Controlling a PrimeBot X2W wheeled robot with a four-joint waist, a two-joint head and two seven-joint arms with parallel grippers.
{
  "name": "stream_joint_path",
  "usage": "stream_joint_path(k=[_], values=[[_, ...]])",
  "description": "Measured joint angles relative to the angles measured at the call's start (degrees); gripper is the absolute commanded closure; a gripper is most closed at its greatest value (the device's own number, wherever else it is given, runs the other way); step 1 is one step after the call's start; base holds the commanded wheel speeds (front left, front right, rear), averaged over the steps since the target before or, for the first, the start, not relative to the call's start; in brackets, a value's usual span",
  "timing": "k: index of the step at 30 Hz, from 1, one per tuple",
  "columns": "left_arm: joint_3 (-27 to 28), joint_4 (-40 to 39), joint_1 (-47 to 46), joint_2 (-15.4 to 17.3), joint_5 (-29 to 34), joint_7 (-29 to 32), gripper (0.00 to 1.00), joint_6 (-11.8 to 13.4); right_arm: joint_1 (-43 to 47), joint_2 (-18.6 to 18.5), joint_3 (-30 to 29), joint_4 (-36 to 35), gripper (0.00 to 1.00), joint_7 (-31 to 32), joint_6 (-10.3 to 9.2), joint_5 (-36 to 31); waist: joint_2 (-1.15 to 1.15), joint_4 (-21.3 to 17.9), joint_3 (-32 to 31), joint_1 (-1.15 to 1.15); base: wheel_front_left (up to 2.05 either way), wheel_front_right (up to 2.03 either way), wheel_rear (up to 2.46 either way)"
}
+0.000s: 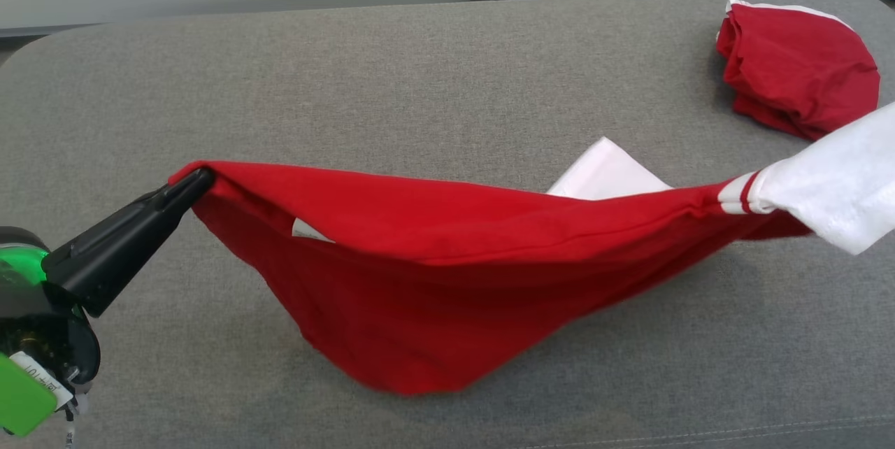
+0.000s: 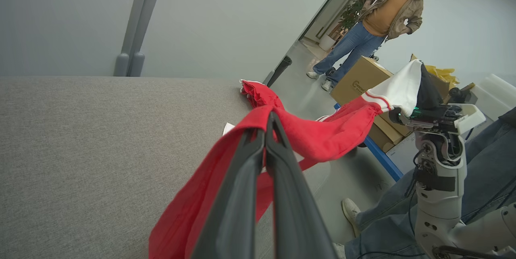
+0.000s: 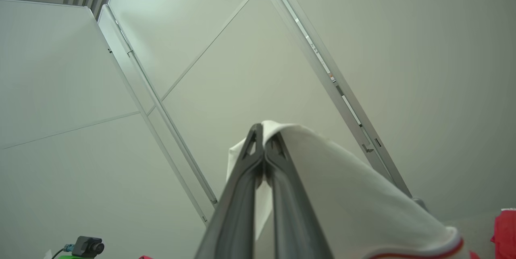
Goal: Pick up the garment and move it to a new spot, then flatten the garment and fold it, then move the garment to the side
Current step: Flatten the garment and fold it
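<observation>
Two grippers clamped on the red jersey T-shirt (image 1: 419,260): left gripper (image 1: 199,180) at a red corner, right gripper (image 3: 263,132) on the white sleeve (image 1: 832,190). Shirt hangs stretched over the middle of the grey upholstered surface (image 1: 447,71). Advice: lower both ends together, taut, clear of the far-right red bundle (image 1: 797,71).

a: what's your left gripper (image 2: 269,124) got?
b: fingers pressed together on a red fold of the garment (image 2: 318,138). the cloth hangs down from them over the grey cushion (image 2: 100,138).
a: other end?
b: white sleeve with striped trim is draped on your right gripper (image 2: 424,83), red cloth sagging between the two.
a: background?
b: a person (image 2: 383,17) standing by a cardboard box (image 2: 358,79), and a jeans leg (image 2: 403,202) at lower right.
</observation>
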Motion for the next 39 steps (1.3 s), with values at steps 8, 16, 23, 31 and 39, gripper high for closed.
stream_joint_path(k=[8,16,23,31,39], values=[[1.6,-3.2,-1.8,3.6,-2.0,3.7,1.0,0.0,-2.4,-3.4,-4.5,-1.7,1.0,2.3,-2.38,1.6,0.0,-1.7,-0.1,0.0,0.0,0.0,0.0],[3.3,-4.8,-3.5,7.6,-8.8,8.5,1.0,0.1,-6.2,-6.7,-5.0,-1.6,1.0,7.1,-4.58,6.0,0.0,-1.7,1.4,0.0,0.0,0.0,0.0],[2.3,5.3,-7.6,9.8,-13.2,14.3,1.0,3.5,-11.6,-7.8,3.6,9.1,1.0,13.6,-6.47,9.6,0.0,-1.1,5.6,0.0,0.0,0.0,0.0],[-0.4,19.8,-21.3,8.8,2.3,15.2,1.0,10.8,-33.9,1.7,10.4,36.7,1.0,11.6,-6.47,-6.9,0.0,0.0,11.6,0.0,0.0,0.0,0.0],[6.3,21.1,-45.5,-1.3,16.3,1.9,1.0,11.9,-65.9,14.4,6.7,40.4,1.0,2.4,-6.44,-16.5,0.0,0.8,17.2,0.0,0.0,0.0,0.0]])
